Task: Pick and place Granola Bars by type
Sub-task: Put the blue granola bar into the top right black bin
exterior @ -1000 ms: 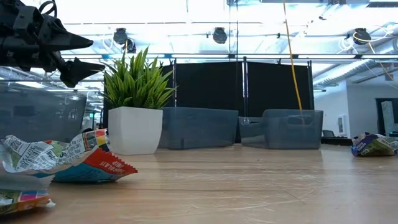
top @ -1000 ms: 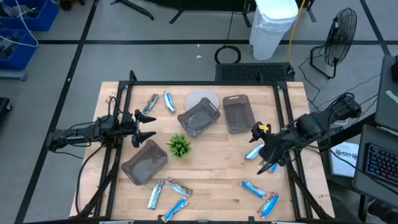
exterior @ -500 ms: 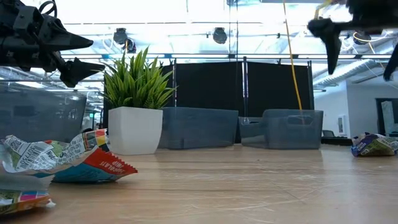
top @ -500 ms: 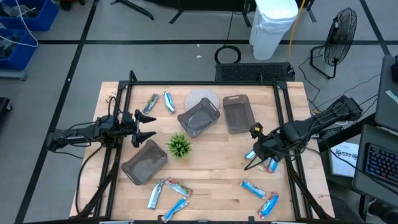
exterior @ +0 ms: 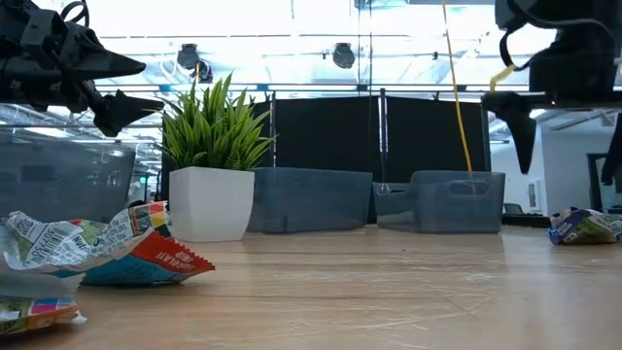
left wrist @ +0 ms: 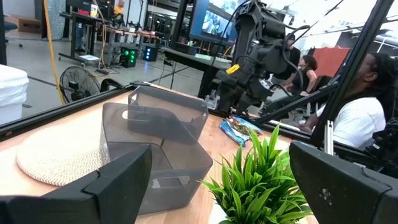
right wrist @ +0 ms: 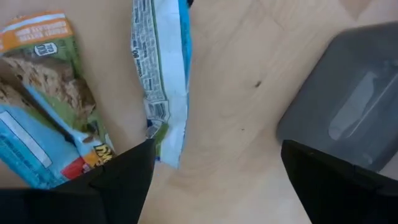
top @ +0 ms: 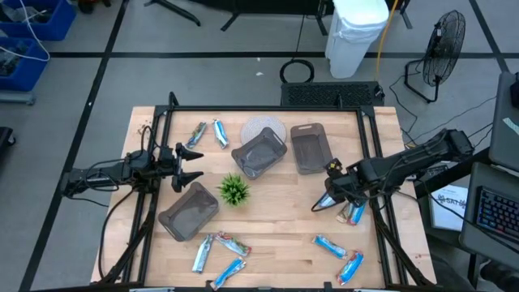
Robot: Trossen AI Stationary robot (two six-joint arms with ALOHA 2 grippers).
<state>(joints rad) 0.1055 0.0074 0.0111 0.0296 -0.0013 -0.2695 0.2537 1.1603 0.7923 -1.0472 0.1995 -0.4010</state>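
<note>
Crinkled foil fills the nearest corner of the low view: a bar packet (exterior: 117, 255) with a red-orange flap, its printing too crumpled to read, and another packet cut off by the frame's edge below it. From above, that cluster of Granola Bars (top: 217, 250) lies along the table's (top: 276, 227) near edge, with two more (top: 339, 255) towards the right corner.

The right gripper (top: 324, 203) hangs low over the wood, jaws spread wide and holding nothing, just beside a group of packets (top: 353, 212) that its arm partly covers (how many lie under it cannot be told). Its wrist view shows three of them side by side — a blue-and-white wrapper (right wrist: 163, 68), a green one with an orange band (right wrist: 46, 93) and another blue one — all cut off at the frame's edge, with a grey tray's corner (right wrist: 348, 112) near by.

Further in stands the small green plant (top: 234, 190), between the front tray (top: 189, 212) and two trays (top: 284, 150) behind it; a round woven mat (top: 261, 128) is half hidden under one of these. The left gripper (top: 193, 165) waits above the table's left side — fingers apart, empty. Two packets (top: 209, 134) lie at the far left, well apart from the rest. In the left wrist view a person sits beyond the table, partly cut off.
</note>
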